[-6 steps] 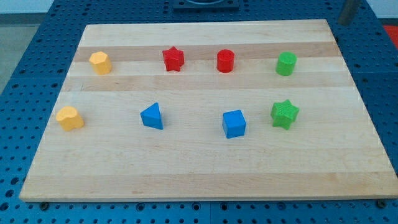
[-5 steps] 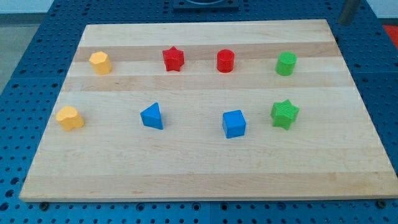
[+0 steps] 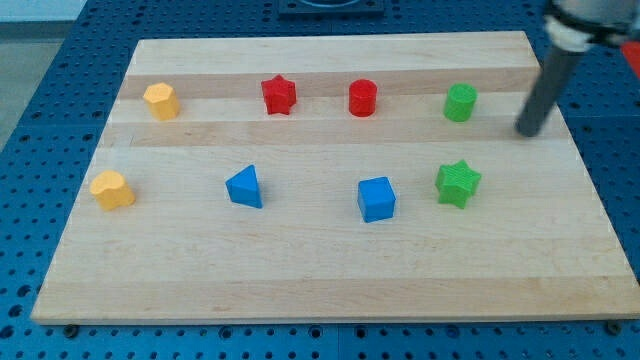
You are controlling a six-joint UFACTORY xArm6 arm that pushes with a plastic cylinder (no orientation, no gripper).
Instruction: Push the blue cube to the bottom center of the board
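Here my tip (image 3: 529, 132) stands over the counter (image 3: 330, 270) near its right edge, in the upper half. The tool is a plain dark rod with no jaws, so it has nothing to open or close, and it holds nothing and touches no block. The rod slants up toward the view's top right corner.

Nearest to my tip is the green cylinder (image 3: 461, 103), to its left and slightly higher, apart from it. The green star (image 3: 458, 184) lies below and left of my tip, also apart.

The blue cube (image 3: 376, 198) sits just left of the green star, right of the counter's centre and roughly midway between the top and bottom edges. It is well apart from my tip, which is up and to its right.

Along the upper row, leftward from the green cylinder: the red cylinder (image 3: 363, 98), the red star (image 3: 279, 95), and a yellow block (image 3: 161, 101) near the left edge.

In the lower row, the blue triangle (image 3: 245, 187) lies left of the blue cube, and a second yellow block (image 3: 112, 189) is close to the left edge.
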